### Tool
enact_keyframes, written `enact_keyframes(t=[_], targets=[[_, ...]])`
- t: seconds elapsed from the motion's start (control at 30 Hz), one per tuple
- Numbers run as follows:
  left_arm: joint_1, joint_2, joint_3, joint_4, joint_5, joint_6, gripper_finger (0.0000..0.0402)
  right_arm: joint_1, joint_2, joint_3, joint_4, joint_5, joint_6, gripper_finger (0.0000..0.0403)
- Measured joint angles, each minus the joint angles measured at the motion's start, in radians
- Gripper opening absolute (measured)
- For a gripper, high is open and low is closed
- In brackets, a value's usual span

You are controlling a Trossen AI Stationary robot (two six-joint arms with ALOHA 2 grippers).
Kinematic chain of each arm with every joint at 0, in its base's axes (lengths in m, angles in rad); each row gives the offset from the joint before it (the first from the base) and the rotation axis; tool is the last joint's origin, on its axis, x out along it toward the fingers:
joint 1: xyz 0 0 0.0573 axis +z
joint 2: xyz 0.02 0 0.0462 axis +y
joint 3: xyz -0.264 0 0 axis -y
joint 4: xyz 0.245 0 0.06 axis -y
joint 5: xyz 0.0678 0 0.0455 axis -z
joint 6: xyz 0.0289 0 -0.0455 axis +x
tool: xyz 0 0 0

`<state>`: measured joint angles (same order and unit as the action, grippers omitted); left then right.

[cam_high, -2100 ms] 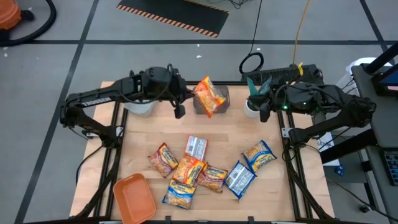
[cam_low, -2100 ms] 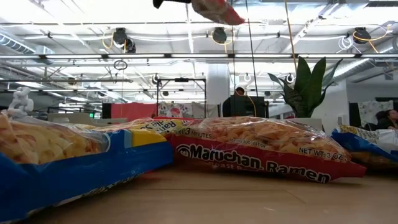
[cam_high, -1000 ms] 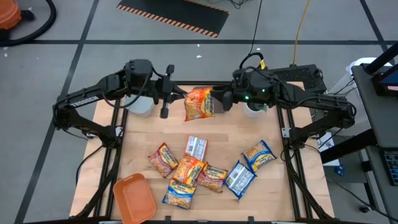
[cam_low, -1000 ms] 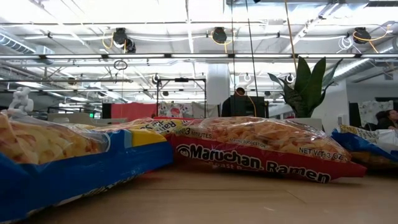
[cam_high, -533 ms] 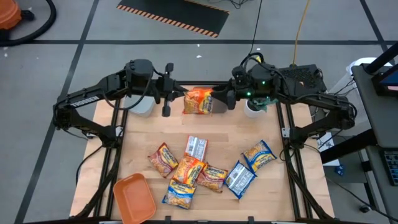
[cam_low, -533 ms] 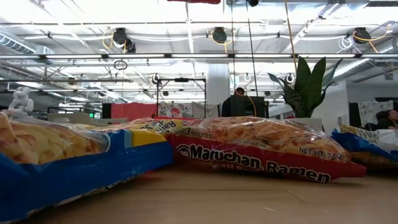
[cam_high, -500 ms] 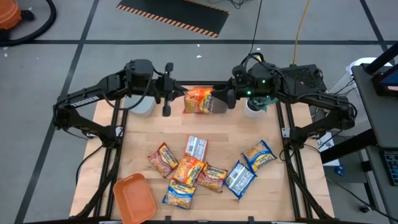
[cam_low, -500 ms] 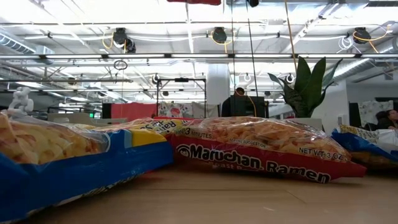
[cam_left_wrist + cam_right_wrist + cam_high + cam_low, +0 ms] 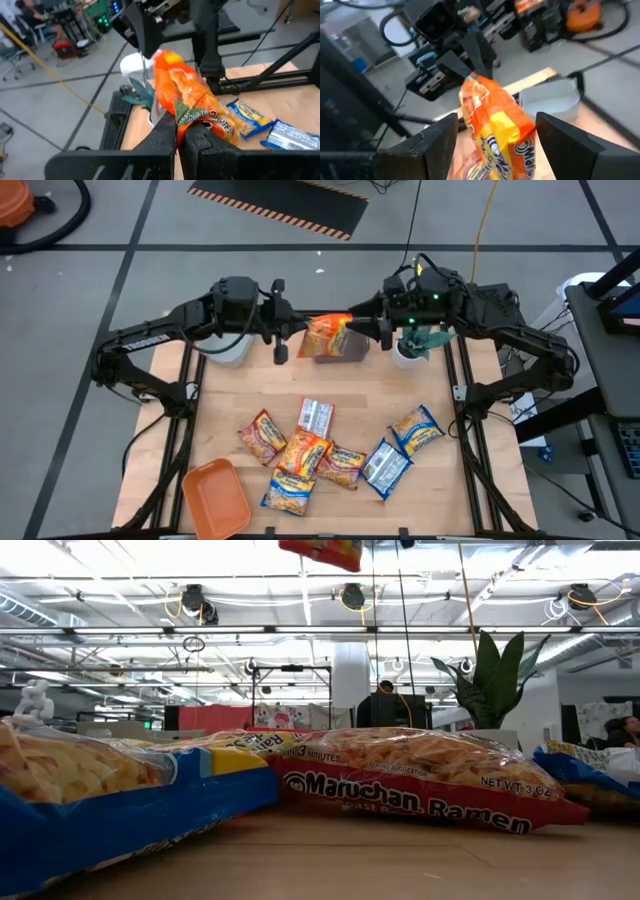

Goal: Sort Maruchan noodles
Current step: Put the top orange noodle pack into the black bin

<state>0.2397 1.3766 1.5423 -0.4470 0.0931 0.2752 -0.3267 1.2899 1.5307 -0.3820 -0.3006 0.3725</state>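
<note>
left pincer point(image 9: 177, 131) pinches the orange packet point(image 9: 325, 335) aloft; right pincer point(image 9: 492, 145) gapes around it, its lower part hidden.

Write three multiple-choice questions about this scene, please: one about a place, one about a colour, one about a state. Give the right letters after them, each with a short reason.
1. Where is the lifted noodle packet?
A. on the floor
B. in the air between the two grippers
C. under the plant

2. What colour is the tray?
A. blue
B. white
C. orange

3. How is the right gripper?
A. open
B. shut on the packet
C. shut on nothing

Answers:
1 B: the left gripper pinches the packet in the air, and the right gripper faces it from the other side.
2 C: the high view shows an orange tray.
3 A: in the right wrist view its two fingers stand wide apart, one on each side of the packet.
</note>
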Motion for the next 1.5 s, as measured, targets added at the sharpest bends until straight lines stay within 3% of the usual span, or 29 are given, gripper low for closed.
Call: enact_keyframes(t=[0.2,0.43,0.53,0.7,1.0,1.17,1.33,1.5], targets=[[-0.025,0.031,-0.001,0.056,-0.03,0.011,0.0005,-0.021,0.014,0.0,-0.096,-0.026,-0.111,0.0263],[-0.034,0.059,-0.001,0.129,-0.04,0.007,0.0005,-0.077,0.022,0.0,-0.113,-0.222,-0.172,0.0258],[-0.039,0.064,0.0,0.184,-0.043,-0.009,0.0005,-0.085,0.025,0.0,-0.116,-0.253,-0.213,0.0248],[-0.039,0.088,0.0,0.217,-0.057,-0.025,0.0005,-0.099,0.024,0.0,-0.101,-0.253,-0.286,0.0216],[-0.037,0.095,-0.001,0.218,-0.096,-0.024,0.0005,-0.131,0.024,0.0,-0.099,-0.318,-0.264,0.0128],[-0.038,0.095,-0.001,0.219,-0.098,-0.056,0.0007,-0.132,0.023,0.0,-0.099,-0.328,-0.264,0.0117],[-0.048,0.095,-0.001,0.215,-0.207,-0.129,0.0043,-0.133,0.024,0.0,-0.101,-0.324,-0.261,0.0129],[-0.06,0.089,-0.001,0.21,-0.26,-0.166,0.0127,-0.139,0.024,0.0,-0.102,-0.304,-0.226,0.012]])
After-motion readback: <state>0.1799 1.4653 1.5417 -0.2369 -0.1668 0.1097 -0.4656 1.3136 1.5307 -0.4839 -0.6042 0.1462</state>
